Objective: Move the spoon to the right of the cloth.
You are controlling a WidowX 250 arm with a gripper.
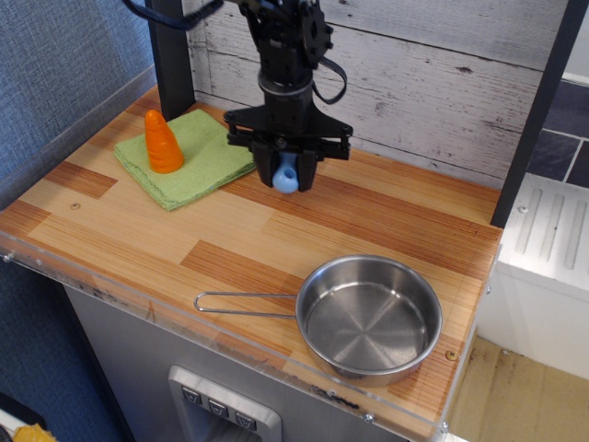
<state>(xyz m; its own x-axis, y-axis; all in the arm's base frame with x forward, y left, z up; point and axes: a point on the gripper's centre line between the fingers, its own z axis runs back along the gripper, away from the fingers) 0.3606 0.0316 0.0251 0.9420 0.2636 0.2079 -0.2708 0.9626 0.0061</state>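
My black gripper [287, 170] hangs just right of the light-green cloth [198, 158] at the back left of the wooden counter. It is shut on the spoon [286, 174]; only its rounded, hollow light-blue end shows below the fingers. The spoon sits just above the counter, close to the cloth's right edge. I cannot tell whether it touches the wood. An orange toy carrot [163, 142] stands upright on the cloth's left part.
A steel pan [368, 318] with a long wire handle [244, 302] pointing left sits at the front right. A white plank wall [414, 74] backs the counter. A dark post [171, 55] stands at the back left, another at the right [534, 110].
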